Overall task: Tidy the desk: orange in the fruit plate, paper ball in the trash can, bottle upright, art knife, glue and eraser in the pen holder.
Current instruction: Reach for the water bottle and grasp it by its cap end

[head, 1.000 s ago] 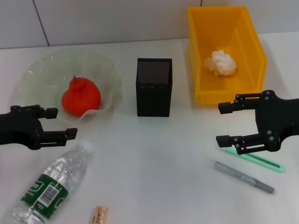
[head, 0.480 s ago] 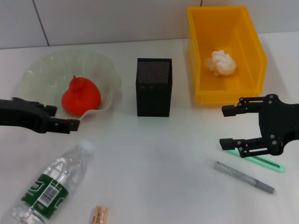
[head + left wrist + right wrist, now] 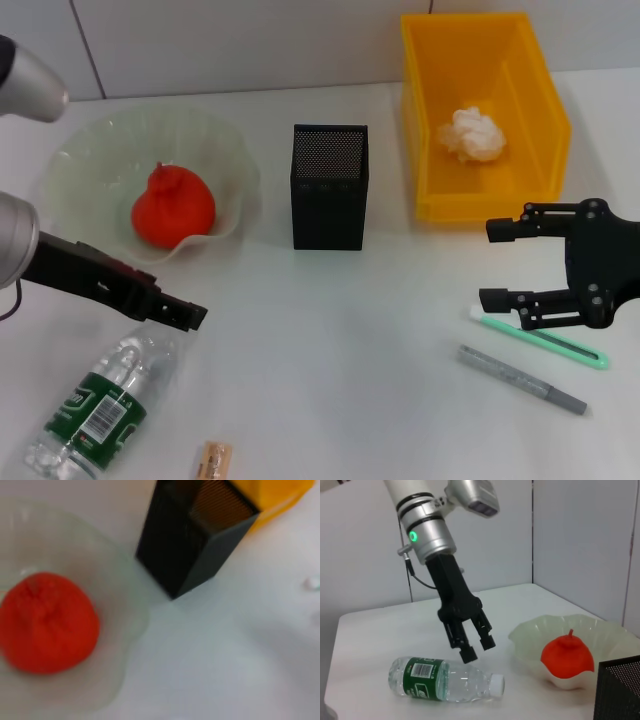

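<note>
Left claw hangs open just over the bottle, which lies flat with bare desk on its near side. The plate crowds in behind it. Mid-desk the pen holder stands as the one tall block, with open lanes either side before the bin.

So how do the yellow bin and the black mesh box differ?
The yellow-orange plastic bin is wide with solid walls; the square black mesh cup is narrower, taller for its width, and see-through mesh. The bin holds a crumpled white paper wad; nothing shows in the cup. Both stand upright, open-topped.
</note>
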Robot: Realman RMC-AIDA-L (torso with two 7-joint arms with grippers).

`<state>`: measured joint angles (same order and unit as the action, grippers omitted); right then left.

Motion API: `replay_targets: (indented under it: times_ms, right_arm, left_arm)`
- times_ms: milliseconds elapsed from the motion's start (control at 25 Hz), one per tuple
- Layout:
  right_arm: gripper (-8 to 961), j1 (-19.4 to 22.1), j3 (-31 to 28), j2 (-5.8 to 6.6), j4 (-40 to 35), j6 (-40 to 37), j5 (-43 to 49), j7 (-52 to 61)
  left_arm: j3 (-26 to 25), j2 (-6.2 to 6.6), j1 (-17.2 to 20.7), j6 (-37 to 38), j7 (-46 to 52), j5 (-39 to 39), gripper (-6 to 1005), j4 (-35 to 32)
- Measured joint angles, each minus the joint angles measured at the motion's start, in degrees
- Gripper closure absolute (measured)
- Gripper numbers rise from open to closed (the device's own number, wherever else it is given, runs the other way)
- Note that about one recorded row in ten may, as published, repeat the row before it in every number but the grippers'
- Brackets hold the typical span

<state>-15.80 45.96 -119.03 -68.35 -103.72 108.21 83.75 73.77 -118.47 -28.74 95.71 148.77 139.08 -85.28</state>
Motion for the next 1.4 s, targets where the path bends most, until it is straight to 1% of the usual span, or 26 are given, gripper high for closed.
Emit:
replay_targets:
  times_ms: [120,200,440,560,840,1120,1240,1400]
  right_arm:
    - [194,-0.2,0.3,-0.06,-0.1,0.1,0.2,0.1]
    - [194,-0.4,0.3,-0.08,-0.1,0.2,0.2,0.1]
    - [194,-0.8,0.4,-0.08,0.0,0.0,0.2,0.3]
    - [194,-0.8,0.5,-0.06,0.1,0.1,0.2,0.4]
    - [194,-0.8,0.5,-0.06,0.2,0.2,0.2,0.4]
    - [194,-0.8,0.5,-0.05,0.6,0.3,0.2,0.4]
    - [194,-0.8,0.5,-0.05,0.9,0.4,0.2,0.2]
    - [194,-0.8,0.5,-0.06,1.2,0.4,0.2,0.2]
  left_arm:
    - [1.0,-0.08,-1.4,-0.7,1.9,4.2,189,1.0]
    - [1.3,-0.13,-2.0,-1.5,2.4,5.0,189,2.2]
    - [1.4,-0.17,-3.3,-4.6,3.6,5.5,190,7.5]
    - [1.9,-0.23,-3.5,-5.2,3.7,5.4,190,8.6]
    - [6.1,-0.27,-3.5,-6.8,4.9,5.8,190,9.4]
    - [7.5,-0.27,-3.7,-7.8,5.1,5.9,191,9.7]
    - [10.3,-0.27,-4.1,-9.5,5.7,6.6,191,9.7]
    - [10.3,-0.27,-4.1,-9.5,5.7,6.6,191,9.7]
